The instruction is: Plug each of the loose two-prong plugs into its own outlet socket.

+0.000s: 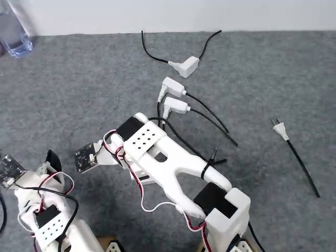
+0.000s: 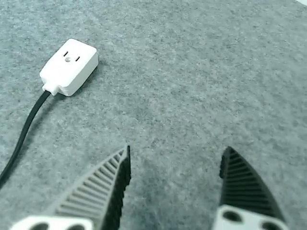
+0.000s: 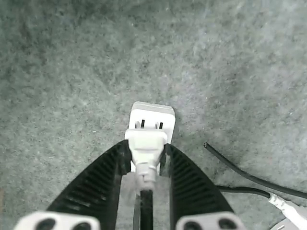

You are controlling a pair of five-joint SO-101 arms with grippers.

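At the left, the left gripper (image 2: 175, 158) is held with its jaws spread wide and nothing between them, above the grey felt surface (image 2: 206, 72). An unoccupied outlet socket (image 2: 69, 66) on a black cord is seen lying ahead of it, its slots bare. Toward the middle, the right gripper (image 3: 146, 152) is pinched on a white two-prong plug (image 3: 146, 143), which is held above a white socket block (image 3: 152, 113). The prongs have not entered the block, and a stretch of metal is exposed between plug and face, so this insertion is judged not yet begun. In the high view the right arm (image 1: 173, 163) is laid across that spot, and the block is hidden beneath it. Just beyond the arm lie a nearer socket (image 1: 177, 106) and a middle socket (image 1: 174, 86), each with a short white stub at its end. Whether those stubs are seated plugs cannot be told. Farther back, a far socket (image 1: 189, 66) is seen with cords running off both ways, and its occupancy cannot be made out. Nor can the bare socket of the left wrist view be matched to any of these. At the far right a loose plug (image 1: 280, 127) on its black lead (image 1: 303, 168) lies flat, well apart from every socket, and is clearly left to be done.
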